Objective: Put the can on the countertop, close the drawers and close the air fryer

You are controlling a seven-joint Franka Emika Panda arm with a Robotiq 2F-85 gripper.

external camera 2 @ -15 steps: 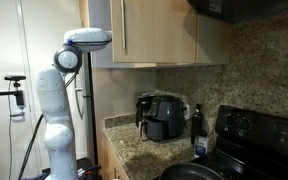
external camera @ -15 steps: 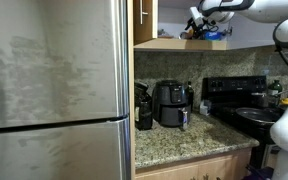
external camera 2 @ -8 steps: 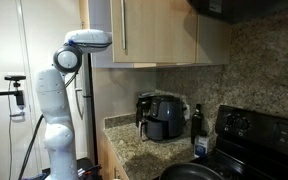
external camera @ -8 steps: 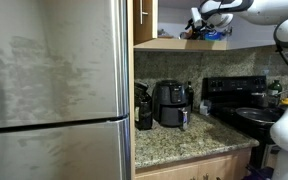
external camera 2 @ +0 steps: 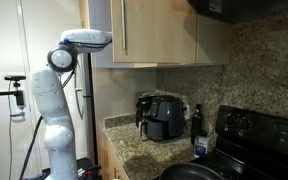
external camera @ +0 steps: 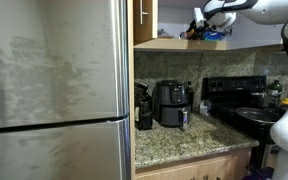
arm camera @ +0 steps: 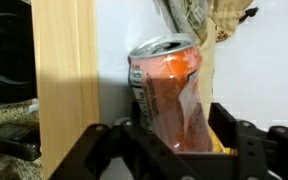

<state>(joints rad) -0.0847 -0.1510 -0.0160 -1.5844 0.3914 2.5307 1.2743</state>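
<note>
The can [arm camera: 164,85], orange-red with a silver top, lies on its side on the shelf of the open upper cabinet, next to its pale wooden front edge. My gripper [arm camera: 176,128] is closing on the can, with black fingers [arm camera: 225,122] on both sides of its bottom end. In an exterior view the gripper [external camera: 200,22] is up at that shelf, and the can is partly hidden behind it. The black air fryer [external camera: 172,102] [external camera 2: 164,116] stands on the granite countertop [external camera: 189,140] [external camera 2: 122,138] below. The cabinet door [external camera 2: 154,30] stands open.
Crumpled bags [arm camera: 209,20] lie behind the can on the shelf. A steel fridge [external camera: 54,90] fills the near side. A black stove [external camera: 239,100] [external camera 2: 259,130] adjoins the counter, and a dark bottle [external camera 2: 197,120] stands beside the air fryer.
The arm has shifted slightly at the shelf, its shoulder turning a little. Nothing else in the exterior views has moved.
</note>
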